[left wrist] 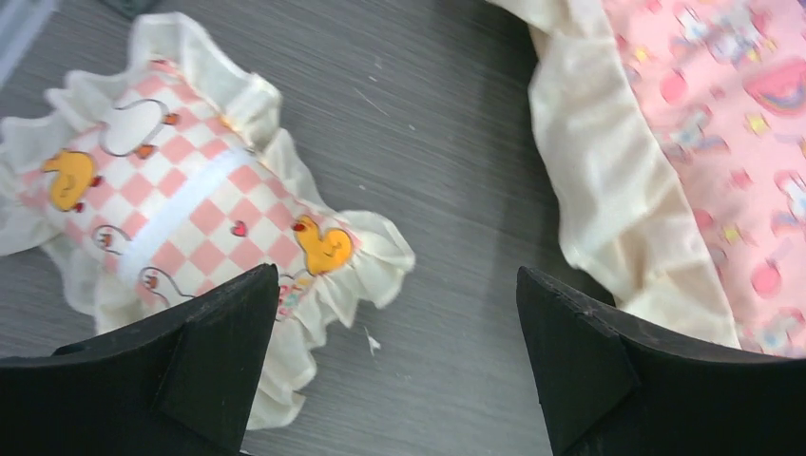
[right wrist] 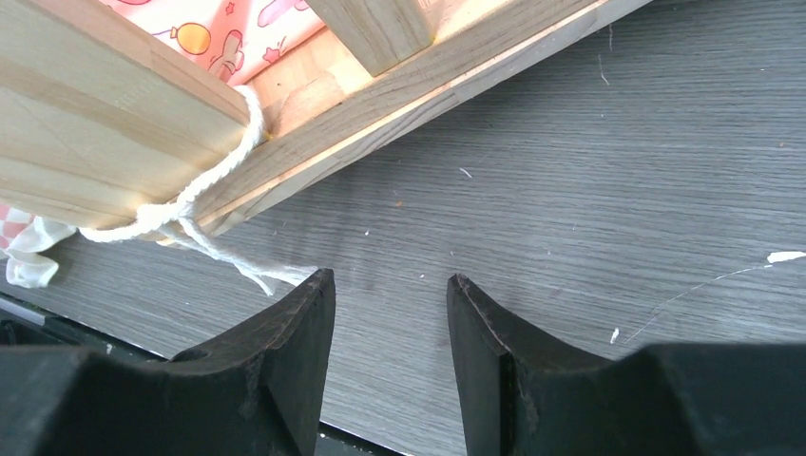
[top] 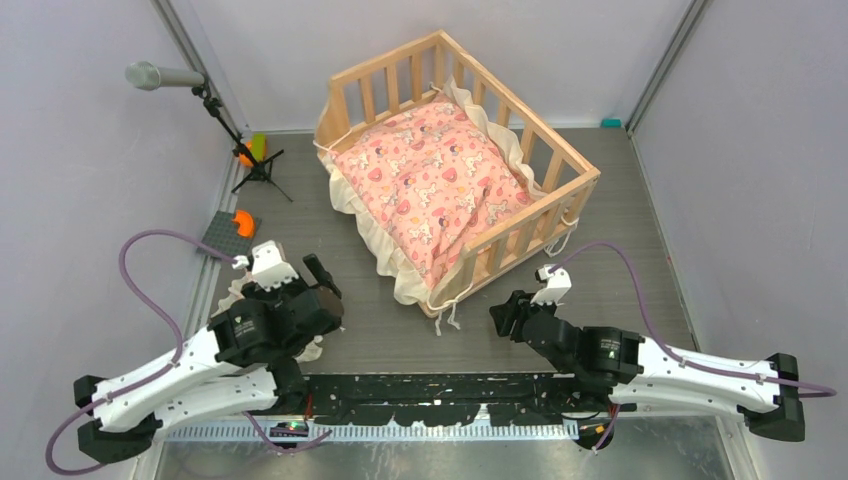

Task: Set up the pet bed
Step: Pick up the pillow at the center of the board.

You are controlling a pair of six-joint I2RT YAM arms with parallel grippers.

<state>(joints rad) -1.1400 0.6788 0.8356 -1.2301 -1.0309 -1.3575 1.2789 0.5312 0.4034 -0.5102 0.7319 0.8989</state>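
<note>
PET-BED SETUP, PART DONE: The pale-wood pet bed point(top: 540, 208) stands angled at the far ctr of the surface point(top: 400, 340). The pink printed cushion point(top: 430, 185) is already laid in it, tho not squared away. Its cream frill spills over the bed's open near-left side onto the surface, and the fabric looks rumpled along the near-right rail.

Left to do, by the look of it: tuck the cushion inside the frame and get the small checked duck pillow point(left wrist: 190, 199) in. The pillow lies flat on the surface toward the near-left corner, apart from the bed. A white cord point(right wrist: 190, 214) is knotted round a near corner of the frame. Whether other ties need doing can't be told.

The left gripper point(left wrist: 399, 285) hangs w/ jaws spread wide, holding nothing, over bare surface betw. pillow and cushion frill. The pillow's frilled edge is just beside one finger and the cushion's frill just beside the other. The bed frame sits beyond it, toward the far right.

The right gripper point(right wrist: 390, 285) is partly open & empty, low over bare surface just off that near corner of the bed. The cord's loose ends lie just ahead of one finger, not touching as far as can be seen.

Judged overall: approx. halfway, w/ the pillow the likely next pickup for the left arm.
</note>
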